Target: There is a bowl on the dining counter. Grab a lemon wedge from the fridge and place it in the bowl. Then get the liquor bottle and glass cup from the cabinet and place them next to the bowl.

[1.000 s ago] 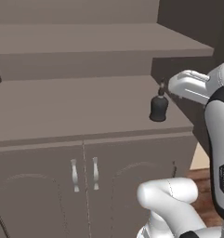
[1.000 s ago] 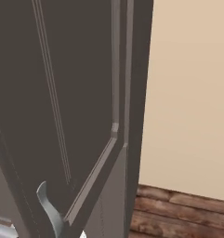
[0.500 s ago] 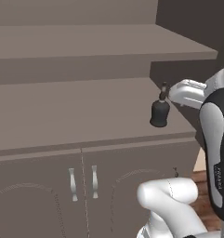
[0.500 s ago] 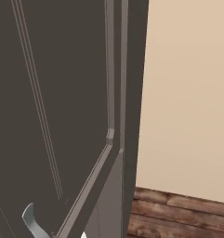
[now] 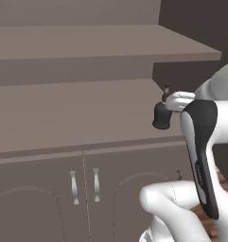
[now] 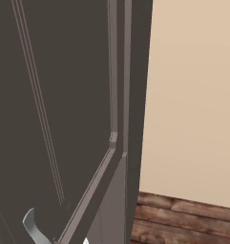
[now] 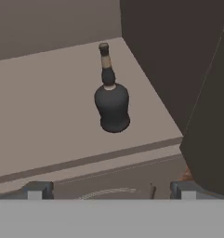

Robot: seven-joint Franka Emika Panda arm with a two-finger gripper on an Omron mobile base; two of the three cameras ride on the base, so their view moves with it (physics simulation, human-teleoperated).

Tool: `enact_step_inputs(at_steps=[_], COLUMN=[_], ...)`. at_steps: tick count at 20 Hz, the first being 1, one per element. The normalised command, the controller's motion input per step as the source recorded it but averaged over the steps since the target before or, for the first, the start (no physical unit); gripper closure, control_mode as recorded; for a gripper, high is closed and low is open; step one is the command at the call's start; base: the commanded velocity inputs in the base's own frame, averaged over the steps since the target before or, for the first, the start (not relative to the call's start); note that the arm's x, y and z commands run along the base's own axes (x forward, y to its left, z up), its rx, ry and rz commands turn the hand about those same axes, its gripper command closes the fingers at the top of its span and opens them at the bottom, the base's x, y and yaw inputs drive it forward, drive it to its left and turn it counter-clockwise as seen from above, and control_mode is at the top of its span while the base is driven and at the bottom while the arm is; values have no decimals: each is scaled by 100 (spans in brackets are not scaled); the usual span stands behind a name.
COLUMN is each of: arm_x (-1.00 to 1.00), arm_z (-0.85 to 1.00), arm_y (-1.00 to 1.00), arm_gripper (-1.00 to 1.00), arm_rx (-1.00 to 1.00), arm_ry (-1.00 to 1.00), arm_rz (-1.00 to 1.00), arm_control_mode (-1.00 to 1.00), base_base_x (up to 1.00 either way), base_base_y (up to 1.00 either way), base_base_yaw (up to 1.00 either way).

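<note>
Left base view has the cabinet (image 5: pixel 87 113) open, with the bottle (image 5: pixel 162 113) standing upright near the right end of a shelf, arm right beside it. In the hand view the gripper (image 7: pixel 111 190) is spread wide, empty, short of the bottle. Looks like the bottle-fetching step; next it probably needs to push in around the body and close.

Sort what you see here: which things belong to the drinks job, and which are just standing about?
Belong: liquor bottle, upright on the cabinet shelf; gripper, jaws open, short of the bottle.
Standing about: lower door handles, wooden floor, beige wall.
</note>
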Motion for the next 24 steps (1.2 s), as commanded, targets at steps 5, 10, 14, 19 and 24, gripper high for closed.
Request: enact_step_inputs(at_steps=[5, 10, 14, 19, 24], arm_x=[51, 44, 50, 47, 47], arm_z=[0, -13, -26, -24, -25], arm_y=[-5, -17, -18, -5, 0], arm_gripper=[-100, -100, -100, -100, -100], arm_rx=[-3, 0, 0, 0, -1], arm_ry=[8, 4, 0, 0, 0], arm_rz=[0, 0, 0, 0, 0], arm_control_mode=[-100, -100, -100, -100, -100], base_base_x=[0, 0, 0, 0, 0], base_base_y=[0, 0, 0, 0, 0], base_base_yaw=[0, 0, 0, 0, 0])
